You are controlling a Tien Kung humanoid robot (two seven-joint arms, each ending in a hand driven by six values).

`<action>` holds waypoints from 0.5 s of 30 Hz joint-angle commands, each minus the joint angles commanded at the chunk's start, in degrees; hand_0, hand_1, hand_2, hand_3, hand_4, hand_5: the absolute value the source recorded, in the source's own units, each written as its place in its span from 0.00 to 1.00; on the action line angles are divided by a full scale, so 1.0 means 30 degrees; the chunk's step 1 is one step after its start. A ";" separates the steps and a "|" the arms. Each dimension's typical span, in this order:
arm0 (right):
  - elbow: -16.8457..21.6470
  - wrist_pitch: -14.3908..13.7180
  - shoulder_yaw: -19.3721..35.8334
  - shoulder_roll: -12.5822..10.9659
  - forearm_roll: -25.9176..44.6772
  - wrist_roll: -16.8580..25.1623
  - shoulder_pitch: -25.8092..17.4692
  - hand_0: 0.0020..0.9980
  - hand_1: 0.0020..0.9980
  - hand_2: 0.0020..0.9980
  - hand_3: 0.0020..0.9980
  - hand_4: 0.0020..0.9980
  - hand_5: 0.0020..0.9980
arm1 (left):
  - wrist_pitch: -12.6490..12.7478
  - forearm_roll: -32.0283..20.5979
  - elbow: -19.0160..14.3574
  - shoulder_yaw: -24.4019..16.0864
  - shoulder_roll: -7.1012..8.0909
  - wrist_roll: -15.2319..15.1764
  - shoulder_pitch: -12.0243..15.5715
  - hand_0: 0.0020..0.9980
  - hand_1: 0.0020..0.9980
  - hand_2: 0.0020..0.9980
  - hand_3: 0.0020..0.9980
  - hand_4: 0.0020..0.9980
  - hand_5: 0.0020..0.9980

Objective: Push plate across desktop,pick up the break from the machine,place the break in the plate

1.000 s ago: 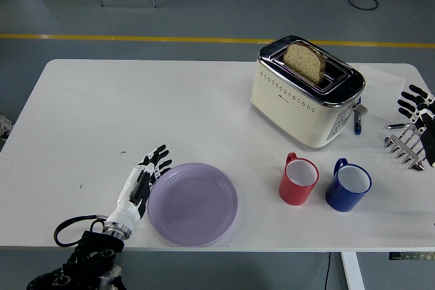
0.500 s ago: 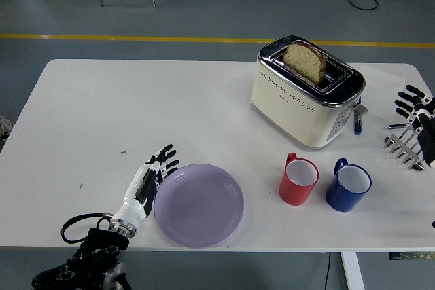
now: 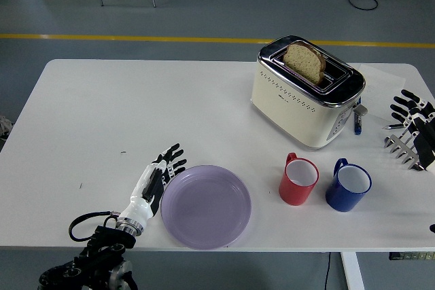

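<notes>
Left hand (image 3: pixel 158 176) flat, fingers spread, holding nothing, pressed against one purple plate's (image 3: pixel 206 206) left rim on the tabletop (image 3: pixel 136 113). Two mugs right of it. One bread slice (image 3: pixel 304 61) upright in one toaster (image 3: pixel 306 100), far right. Right hand (image 3: pixel 412 115) splayed, empty, at right edge.

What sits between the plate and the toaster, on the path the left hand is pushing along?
The red mug stands right of the plate, on bare table between it and the toaster; the blue mug is farther right. The left hand lies flat against the plate's left rim. A rightward push would likely meet the red mug first.
</notes>
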 joint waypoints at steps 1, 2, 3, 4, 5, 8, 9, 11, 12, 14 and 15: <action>-0.0005 0.0005 -0.0040 0.0000 -0.0003 0.0001 -0.0023 0.86 0.77 0.78 0.79 0.51 0.53 | -0.0013 0.0019 0.0057 0.0048 -0.0053 -0.0003 -0.0025 0.80 0.84 0.93 0.92 0.54 1.00; -0.0009 0.0002 -0.0069 -0.0004 0.0001 0.0001 -0.0039 0.86 0.77 0.78 0.79 0.51 0.53 | -0.0021 0.0027 0.0100 0.0065 -0.0094 -0.0010 -0.0039 0.80 0.84 0.93 0.92 0.54 1.00; -0.0011 0.0000 -0.0080 -0.0005 0.0003 0.0002 -0.0046 0.86 0.77 0.78 0.79 0.51 0.53 | -0.0024 0.0030 0.0118 0.0071 -0.0110 -0.0013 -0.0045 0.80 0.84 0.93 0.92 0.54 1.00; -0.0017 0.0002 -0.0100 -0.0010 0.0004 0.0005 -0.0063 0.86 0.77 0.78 0.79 0.51 0.53 | -0.0027 0.0018 0.0178 0.0068 -0.0161 -0.0019 -0.0068 0.80 0.84 0.92 0.92 0.54 1.00; -0.0018 0.0002 -0.0105 -0.0012 0.0004 0.0006 -0.0067 0.86 0.77 0.78 0.79 0.51 0.53 | -0.0028 0.0015 0.0194 0.0067 -0.0174 -0.0020 -0.0074 0.80 0.84 0.92 0.92 0.54 1.00; -0.0031 -0.0004 -0.0129 -0.0033 0.0022 0.0012 -0.0139 0.86 0.77 0.78 0.79 0.51 0.53 | -0.0054 -0.0028 0.0308 0.0113 -0.0275 -0.0026 -0.0103 0.80 0.84 0.92 0.92 0.54 1.00; -0.0032 -0.0004 -0.0138 -0.0034 0.0024 0.0013 -0.0149 0.86 0.77 0.78 0.79 0.51 0.53 | -0.0056 -0.0026 0.0313 0.0113 -0.0287 -0.0027 -0.0098 0.80 0.84 0.92 0.92 0.54 1.00; -0.0036 -0.0004 -0.0169 -0.0031 0.0028 0.0016 -0.0178 0.86 0.77 0.78 0.79 0.51 0.53 | -0.0054 -0.0026 0.0321 0.0107 -0.0320 -0.0035 -0.0074 0.80 0.84 0.92 0.92 0.54 1.00; -0.0036 -0.0004 -0.0172 -0.0031 0.0029 0.0017 -0.0181 0.86 0.77 0.78 0.79 0.51 0.53 | -0.0053 -0.0027 0.0323 0.0107 -0.0323 -0.0036 -0.0072 0.80 0.84 0.92 0.92 0.54 1.00; -0.0050 -0.0002 -0.0202 -0.0022 0.0029 0.0015 -0.0225 0.86 0.77 0.78 0.79 0.51 0.53 | -0.0059 -0.0011 0.0332 0.0103 -0.0370 -0.0045 -0.0051 0.80 0.84 0.92 0.92 0.54 1.00; -0.0054 -0.0002 -0.0213 -0.0019 0.0028 0.0016 -0.0240 0.86 0.77 0.78 0.79 0.51 0.53 | -0.0057 -0.0001 0.0335 0.0087 -0.0390 -0.0048 -0.0047 0.80 0.84 0.92 0.92 0.54 1.00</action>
